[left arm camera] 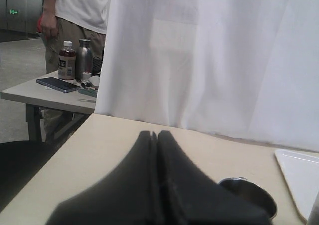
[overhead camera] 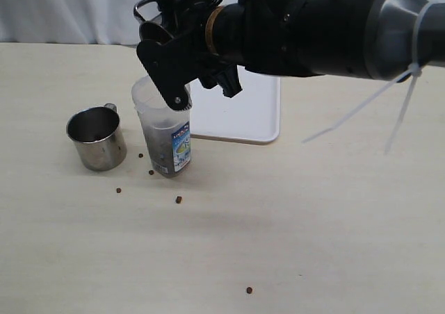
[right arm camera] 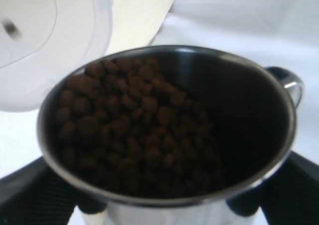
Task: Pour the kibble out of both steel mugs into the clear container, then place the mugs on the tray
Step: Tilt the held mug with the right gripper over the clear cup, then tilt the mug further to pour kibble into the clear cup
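The matte beige tabletop [overhead camera: 334,244] fills the exterior view. Above it reaches the right arm [overhead camera: 334,29], a thick, glossy black cylinder strapped with thin white zip ties. Behind its wrist lies the tray [overhead camera: 257,112], flat, smooth white plastic with rounded corners and a low rim.

The clear container [overhead camera: 163,137], a tall, slightly tapered translucent plastic cylinder with a blue-and-white label [overhead camera: 181,144], stands just in front of the tray's left corner. Beside it, apart, stands one steel mug [overhead camera: 97,139], a shiny cylinder with a loop handle, mouth up.

The right gripper [right arm camera: 159,205] is spread wide around the other steel mug [right arm camera: 249,120], clasping it above the container's rim. The left gripper [left arm camera: 156,135] has its dark fingers pressed flat together, holding nothing.

Kibble [right arm camera: 129,130], small round dark-brown pellets, heaps against one side of the held mug. A dark layer [overhead camera: 158,151] sits low in the container, and loose pellets [overhead camera: 179,199] dot the table.
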You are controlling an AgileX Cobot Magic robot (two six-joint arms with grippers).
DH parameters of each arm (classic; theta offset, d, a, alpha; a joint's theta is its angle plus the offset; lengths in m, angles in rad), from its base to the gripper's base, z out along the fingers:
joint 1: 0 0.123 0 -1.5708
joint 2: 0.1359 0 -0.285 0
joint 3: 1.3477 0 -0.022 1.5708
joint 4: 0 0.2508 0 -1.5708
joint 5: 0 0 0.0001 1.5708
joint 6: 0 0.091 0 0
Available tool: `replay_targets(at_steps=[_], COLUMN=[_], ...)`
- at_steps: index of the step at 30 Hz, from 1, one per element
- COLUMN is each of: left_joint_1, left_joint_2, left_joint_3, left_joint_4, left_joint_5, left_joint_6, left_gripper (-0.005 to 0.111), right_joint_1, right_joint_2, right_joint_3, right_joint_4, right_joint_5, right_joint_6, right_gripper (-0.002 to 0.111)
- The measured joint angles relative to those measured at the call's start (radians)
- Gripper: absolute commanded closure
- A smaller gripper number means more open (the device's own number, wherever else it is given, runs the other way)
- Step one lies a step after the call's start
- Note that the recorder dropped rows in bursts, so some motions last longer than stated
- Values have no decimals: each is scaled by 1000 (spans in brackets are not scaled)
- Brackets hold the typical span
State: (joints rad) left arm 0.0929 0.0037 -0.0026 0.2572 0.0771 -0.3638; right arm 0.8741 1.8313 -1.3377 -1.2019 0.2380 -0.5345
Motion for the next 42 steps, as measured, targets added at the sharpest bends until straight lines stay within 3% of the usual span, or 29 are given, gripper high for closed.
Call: replay_targets(at_steps=[42], left_joint_1=[0], left_joint_2=[0], left_joint_3=[0], left_joint_4=[0], left_joint_5=[0], left_joint_6=[0], left_gripper=[107], right_joint_1=[0], right_joint_2=[27], right_joint_3=[0], right_joint_4=[-170], right_joint_5=[-21], right_joint_6=[-2], right_gripper=[103])
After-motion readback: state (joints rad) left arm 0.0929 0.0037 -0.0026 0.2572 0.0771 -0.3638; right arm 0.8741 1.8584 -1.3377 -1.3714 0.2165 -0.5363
